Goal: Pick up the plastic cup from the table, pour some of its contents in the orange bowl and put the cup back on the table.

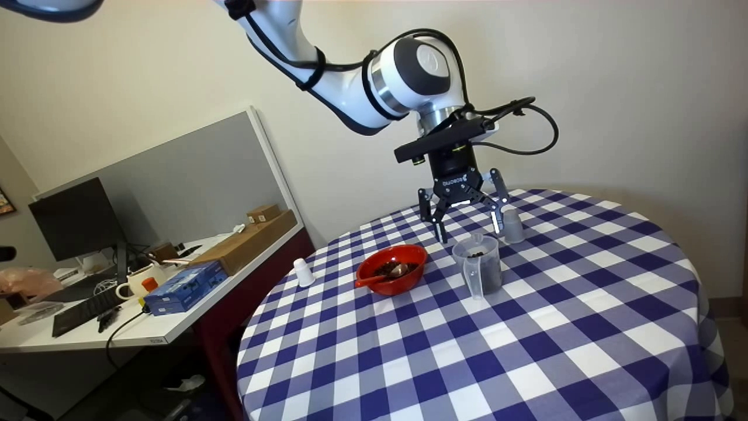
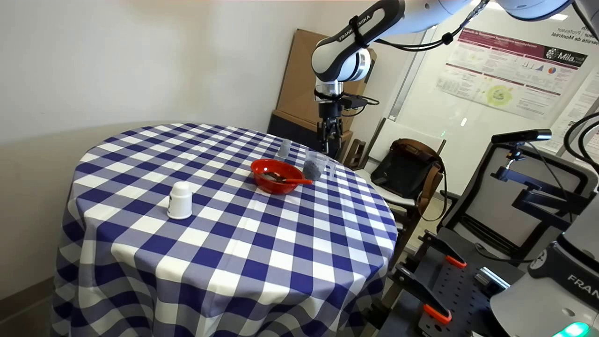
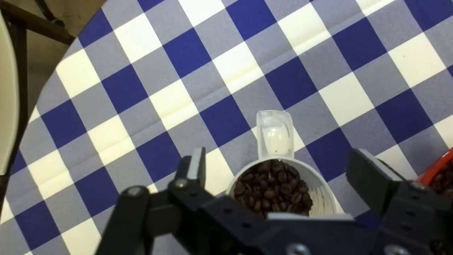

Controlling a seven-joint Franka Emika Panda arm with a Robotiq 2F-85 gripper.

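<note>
Two spread fingers (image 3: 368, 183) of mine hang near the plastic cup (image 1: 491, 272), which stands on the tabletop (image 1: 467, 362) beside the orange bowl (image 1: 403, 287), and descending off-centre could make me knock it over, spilling the coffee beans (image 3: 272, 187).

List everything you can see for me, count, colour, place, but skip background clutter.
table: 1, blue and white cloth, centre
plastic cup: 1, translucent, on table
orange bowl: 1, red-orange, on table
beans: many, brown, in plastic cup and orange bowl
spoon: 1, red handle, in orange bowl
white container: 1, white, on table
grey container: 1, grey, on table
desk: 1, white, beside table
monitor: 1, black, on desk
bag: 1, black, on chair
arm: 1, white, above table
tool: 1, black, open above table
</note>
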